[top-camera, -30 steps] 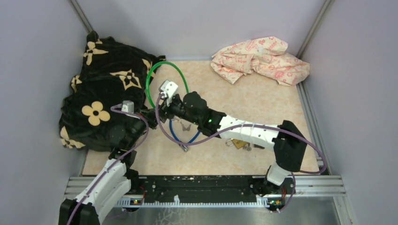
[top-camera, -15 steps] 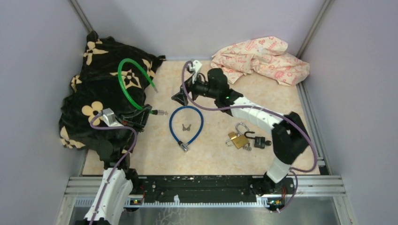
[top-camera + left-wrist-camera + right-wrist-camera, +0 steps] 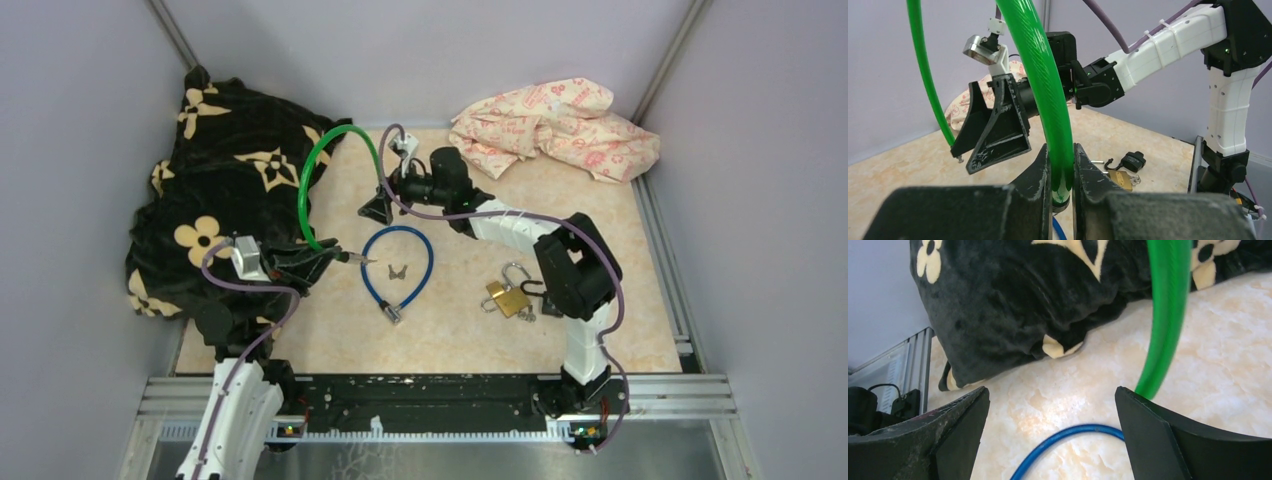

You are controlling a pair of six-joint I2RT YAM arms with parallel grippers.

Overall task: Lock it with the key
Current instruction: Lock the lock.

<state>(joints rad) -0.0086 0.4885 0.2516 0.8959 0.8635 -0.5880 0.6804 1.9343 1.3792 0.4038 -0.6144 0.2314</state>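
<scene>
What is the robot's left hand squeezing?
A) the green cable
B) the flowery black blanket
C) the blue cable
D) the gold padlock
A: in the left wrist view the green cable runs down between the left gripper's two fingers, which are pinched tight against it.

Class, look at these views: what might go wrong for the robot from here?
The left end effector pinches the green cable lock only near one end, so the raised loop could twist or slip out. The right end effector is open, holding nothing, beside the loop; closing now might miss the cable.
</scene>
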